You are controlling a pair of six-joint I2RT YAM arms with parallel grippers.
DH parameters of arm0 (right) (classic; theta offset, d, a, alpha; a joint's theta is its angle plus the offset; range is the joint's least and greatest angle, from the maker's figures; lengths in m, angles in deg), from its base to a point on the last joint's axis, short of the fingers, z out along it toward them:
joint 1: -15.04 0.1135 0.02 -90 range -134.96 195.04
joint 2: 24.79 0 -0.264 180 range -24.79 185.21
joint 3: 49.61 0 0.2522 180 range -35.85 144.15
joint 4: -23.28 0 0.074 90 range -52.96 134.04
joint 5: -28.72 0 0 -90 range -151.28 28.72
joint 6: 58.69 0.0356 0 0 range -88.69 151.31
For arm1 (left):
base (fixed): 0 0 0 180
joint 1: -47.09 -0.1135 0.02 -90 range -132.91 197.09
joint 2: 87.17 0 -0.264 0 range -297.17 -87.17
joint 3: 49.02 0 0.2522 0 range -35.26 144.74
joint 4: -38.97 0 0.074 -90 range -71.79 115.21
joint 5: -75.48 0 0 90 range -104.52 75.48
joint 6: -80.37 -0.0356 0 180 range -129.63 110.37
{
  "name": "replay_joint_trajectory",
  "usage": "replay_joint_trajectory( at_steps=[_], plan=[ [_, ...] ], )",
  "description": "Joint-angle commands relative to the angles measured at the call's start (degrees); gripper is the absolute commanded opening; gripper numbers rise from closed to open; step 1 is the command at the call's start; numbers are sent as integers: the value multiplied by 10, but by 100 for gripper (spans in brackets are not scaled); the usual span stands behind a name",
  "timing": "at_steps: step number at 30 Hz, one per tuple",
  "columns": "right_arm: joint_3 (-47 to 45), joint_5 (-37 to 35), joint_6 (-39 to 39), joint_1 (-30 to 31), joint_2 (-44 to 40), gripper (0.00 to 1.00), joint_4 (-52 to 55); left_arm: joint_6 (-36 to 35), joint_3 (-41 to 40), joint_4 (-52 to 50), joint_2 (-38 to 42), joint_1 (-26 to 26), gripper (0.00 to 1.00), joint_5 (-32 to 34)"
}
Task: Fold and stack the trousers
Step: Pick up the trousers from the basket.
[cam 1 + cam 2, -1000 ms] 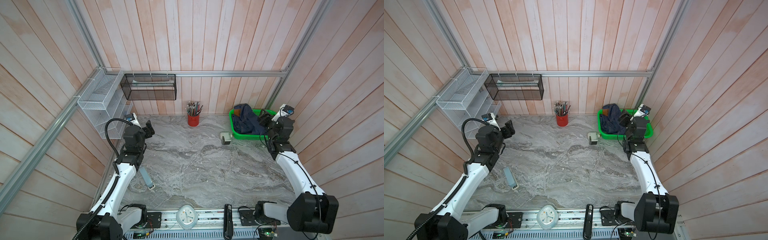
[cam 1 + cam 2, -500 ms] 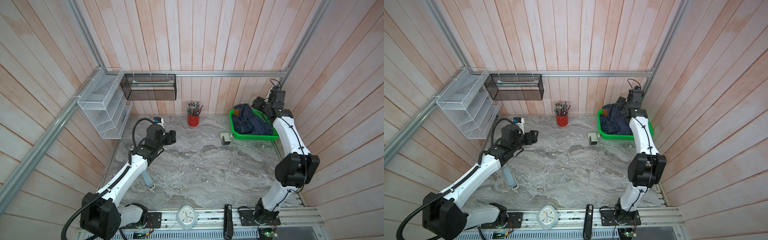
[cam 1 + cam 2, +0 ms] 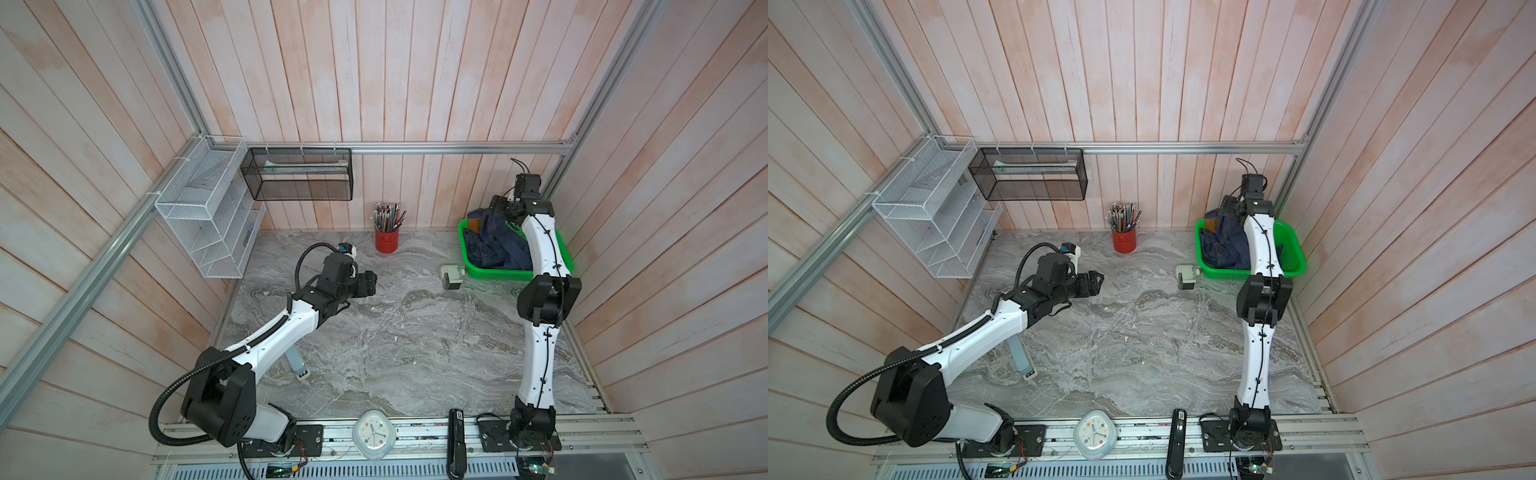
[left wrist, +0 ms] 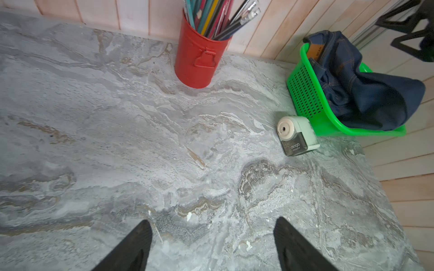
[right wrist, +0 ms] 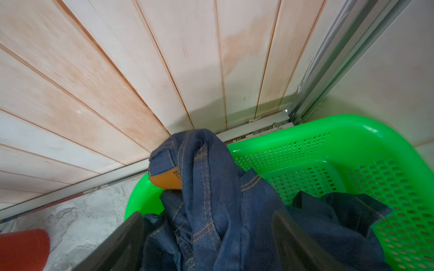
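Observation:
The trousers [image 3: 494, 245] [image 3: 1225, 245] are dark blue jeans, crumpled in a green basket [image 3: 498, 274] [image 3: 1293, 249] at the back right corner. A tan patch shows on a raised fold [image 5: 211, 199]. My right gripper [image 3: 496, 205] [image 5: 207, 213] hangs over the basket's back left end, open, its fingers standing on either side of that raised fold. Out over the bare marble, left of centre, my left gripper [image 3: 372, 282] [image 4: 211, 223] is open and holds nothing. From its wrist view the trousers [image 4: 366, 93] and basket [image 4: 305, 93] lie far ahead.
A red cup of pencils [image 3: 386, 243] stands at the back wall. A white pencil sharpener [image 3: 451, 276] sits just left of the basket. A grey flat device [image 3: 297, 365] lies under the left arm. A white wire rack [image 3: 203, 220] and black mesh bin [image 3: 299, 174] hang on the walls.
The right arm has stretched down and out, carrying its gripper from the basket's right side to above its back end. The left arm has reached from the left wall towards the table's middle.

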Motion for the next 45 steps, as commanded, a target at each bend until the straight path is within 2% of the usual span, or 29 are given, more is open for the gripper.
replay_joint_trajectory(
  at_steps=[1,4,11,19,22,25,27,29,45],
  plan=[
    [-12,11,-4,-10,10,88,8,-2,26,8,-14,12,84,0],
    [-29,22,-1,-17,21,88,-11,-6,30,6,-20,19,85,9],
    [-5,74,12,-24,71,87,-14,-7,47,-1,-36,26,85,16],
    [-3,100,27,-24,91,78,-53,-11,50,-11,-36,32,85,27],
    [-2,103,35,-24,98,64,-66,-11,48,-11,-34,33,85,30],
    [0,103,43,-24,97,36,-72,-10,47,-13,-33,34,85,33],
    [-1,107,46,-22,87,14,-78,-10,47,-12,-31,36,85,35],
    [-7,113,49,-20,71,0,-89,-10,46,-13,-29,37,85,36],
    [-35,65,35,12,-131,0,-169,-8,49,-25,-6,41,85,44]
  ],
)
